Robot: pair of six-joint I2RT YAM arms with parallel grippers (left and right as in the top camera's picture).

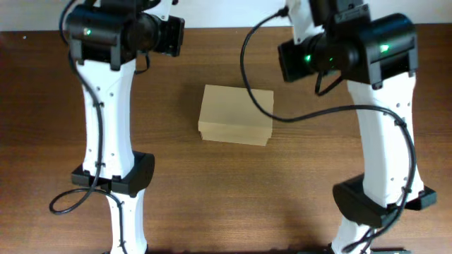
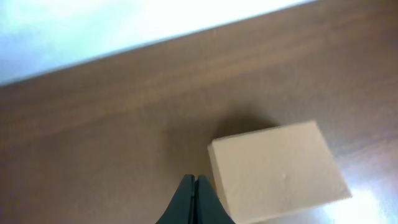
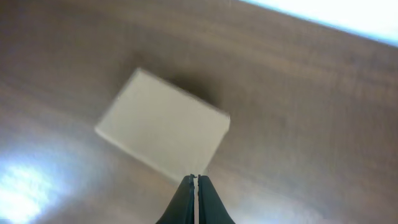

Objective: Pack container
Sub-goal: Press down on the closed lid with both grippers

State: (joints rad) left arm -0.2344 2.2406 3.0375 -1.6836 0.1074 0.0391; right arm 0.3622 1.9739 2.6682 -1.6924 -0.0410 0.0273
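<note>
The container (image 1: 236, 114) is a plain tan cardboard box lying closed on the brown table at the centre. It also shows in the left wrist view (image 2: 277, 168) and in the right wrist view (image 3: 161, 124). My left gripper (image 2: 195, 179) is shut and empty, held above the table to the left of the box. My right gripper (image 3: 194, 178) is shut and empty, held above the table to the right of the box. In the overhead view the fingers of both grippers are hidden under the arm heads.
The left arm (image 1: 113, 106) stands left of the box, the right arm (image 1: 374, 113) stands right of it. The table's far edge (image 1: 226, 28) meets a white surface just behind the arm heads.
</note>
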